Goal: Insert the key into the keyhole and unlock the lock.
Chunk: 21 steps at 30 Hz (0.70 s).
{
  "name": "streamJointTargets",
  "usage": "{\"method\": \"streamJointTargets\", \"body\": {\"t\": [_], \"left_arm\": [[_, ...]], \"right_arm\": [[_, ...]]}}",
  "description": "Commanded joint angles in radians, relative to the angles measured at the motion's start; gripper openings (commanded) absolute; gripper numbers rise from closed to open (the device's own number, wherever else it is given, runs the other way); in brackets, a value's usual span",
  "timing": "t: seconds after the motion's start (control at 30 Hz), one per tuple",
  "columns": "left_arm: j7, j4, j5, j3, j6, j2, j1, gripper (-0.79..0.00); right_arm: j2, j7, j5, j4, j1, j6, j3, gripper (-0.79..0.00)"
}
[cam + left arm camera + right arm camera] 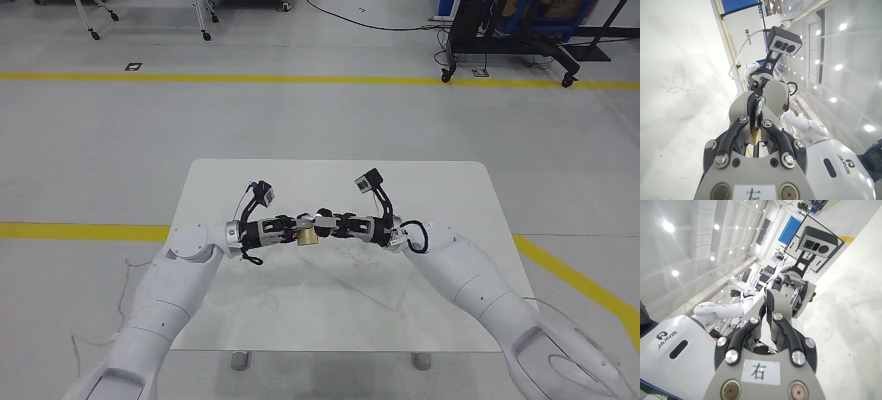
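Lock (755, 135) largely hidden within left claw (757, 111).

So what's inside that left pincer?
The left pincer is shut on a brass padlock, silvery metal beyond it. Its fingers hide the keyhole and any key.

Bright ceiling lamps (668, 227) — flaring glare, soft shadows on table (848, 313)

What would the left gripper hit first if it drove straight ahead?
The right gripper, which faces it almost head-on just past the lock that the left gripper holds. Any gap between them is hard to judge.
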Motion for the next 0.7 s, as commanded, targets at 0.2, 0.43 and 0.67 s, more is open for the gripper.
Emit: {"method": "streamJointTargets", "body": {"t": [0.2,0.43,0.67], "left_arm": [[0.019,0.030,-0.005,-0.002,0.021,-0.001,-0.017,-0.785],[0.093,-0.001,-0.039,0.015,0.097,-0.010,0.000,-0.785],[0.201,0.114,-0.144,0.098,0.386,-0.059,-0.126,-0.785]], "right_arm": [[0.011,-0.021,-0.004,-0.022,-0.016,-0.021,0.034,-0.785],[0.014,-0.042,-0.012,-0.031,-0.027,-0.003,0.042,-0.785],[0.079,-0.122,-0.089,-0.157,-0.140,0.076,0.207,-0.785]]}}
